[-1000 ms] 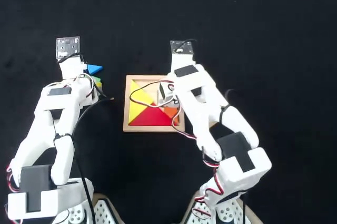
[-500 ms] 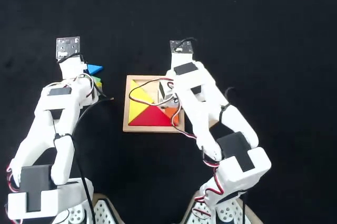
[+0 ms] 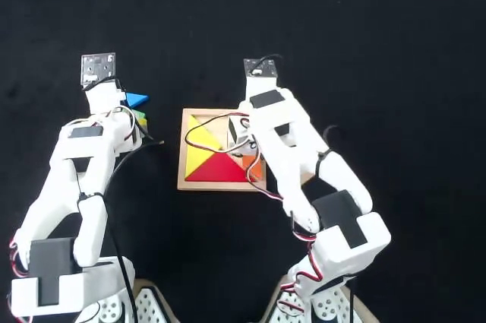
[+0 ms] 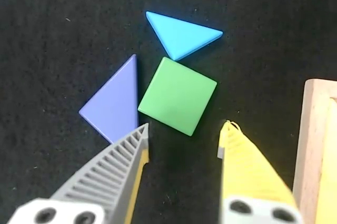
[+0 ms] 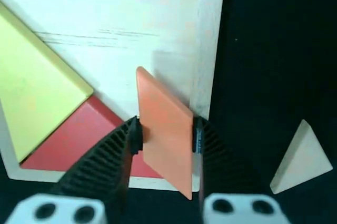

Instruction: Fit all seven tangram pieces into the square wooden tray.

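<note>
1. Left gripper, spread wide above green square, with purple triangle and blue triangle just beside it.
2. Right gripper, opening around tilted orange piece over tray, near yellow triangle and red triangle.
3. Likely mid-placement; now releasing.

Table under black cloth, edge to edge; square wooden tray flat near centre; three loose pieces clustered left of tray, well apart from it; blue triangle farthest; green square just near of it, corner almost meeting; purple triangle just beside the square; pale cream triangle right of tray's near right corner, clear of rim.
</note>
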Tool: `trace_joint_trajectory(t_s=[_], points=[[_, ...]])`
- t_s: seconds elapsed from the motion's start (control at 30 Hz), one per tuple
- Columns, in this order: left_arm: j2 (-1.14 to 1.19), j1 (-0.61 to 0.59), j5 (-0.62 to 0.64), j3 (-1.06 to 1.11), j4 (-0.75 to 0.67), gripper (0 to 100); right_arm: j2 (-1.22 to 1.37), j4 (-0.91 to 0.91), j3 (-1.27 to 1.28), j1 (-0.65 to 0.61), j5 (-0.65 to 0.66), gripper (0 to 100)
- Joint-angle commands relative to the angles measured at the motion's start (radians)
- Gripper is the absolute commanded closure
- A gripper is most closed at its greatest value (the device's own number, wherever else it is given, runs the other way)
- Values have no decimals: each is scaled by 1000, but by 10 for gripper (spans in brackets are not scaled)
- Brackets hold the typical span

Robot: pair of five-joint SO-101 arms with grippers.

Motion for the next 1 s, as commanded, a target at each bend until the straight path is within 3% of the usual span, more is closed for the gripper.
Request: trace_joint_trajectory(t_s=[0.0,0.4,0.73,0.97], points=[[-5,-2,9,-5,-15,780,-2,12,-54,-8,2,873],[-3,19,9,-2,-15,780,-28,12,-76,-9,109,871],[-5,27,9,41,-89,780,-211,3,24,-8,109,870],[-5,27,9,41,-89,780,-151,-20,22,-3,109,799]])
